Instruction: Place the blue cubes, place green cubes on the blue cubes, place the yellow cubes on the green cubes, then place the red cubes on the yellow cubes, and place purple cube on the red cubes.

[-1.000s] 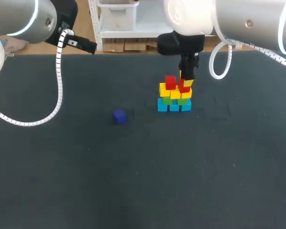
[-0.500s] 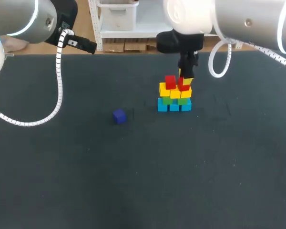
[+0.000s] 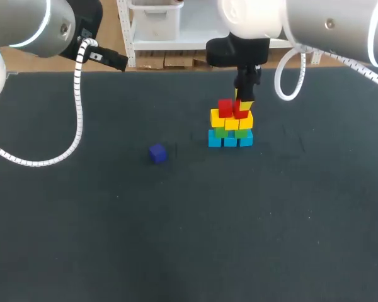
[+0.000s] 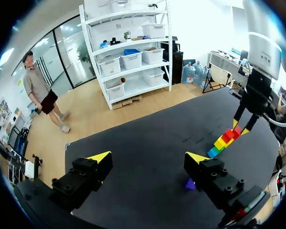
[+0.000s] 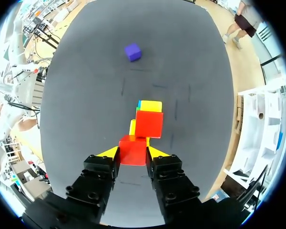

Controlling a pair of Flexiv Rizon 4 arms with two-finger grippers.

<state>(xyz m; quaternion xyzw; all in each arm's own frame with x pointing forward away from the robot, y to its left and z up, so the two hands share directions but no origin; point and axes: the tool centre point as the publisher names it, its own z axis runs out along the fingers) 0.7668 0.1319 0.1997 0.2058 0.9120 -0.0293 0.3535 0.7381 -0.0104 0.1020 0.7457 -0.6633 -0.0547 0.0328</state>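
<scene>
A stack of cubes (image 3: pixel 230 129) stands right of the table's middle: blue cubes (image 3: pixel 230 140) at the bottom, green (image 3: pixel 221 133) on them, then yellow (image 3: pixel 232 123), with one red cube (image 3: pixel 225 108) on top at the left. My right gripper (image 3: pixel 244 106) is shut on a second red cube (image 5: pixel 132 150), held beside the first red cube (image 5: pixel 149 123) just above the yellow layer. The purple cube (image 3: pixel 157 153) lies alone on the mat, left of the stack. My left gripper (image 4: pixel 148 162) is open and empty, high over the table's back left.
The dark mat (image 3: pixel 176 239) covers the whole table. Only the stack and the purple cube (image 4: pixel 190 184) lie on it. My left arm's white cable (image 3: pixel 77 107) hangs over the back left corner.
My right gripper, with the red cube in it, has risen slightly over the stack. The left arm and the purple cube have not moved.
</scene>
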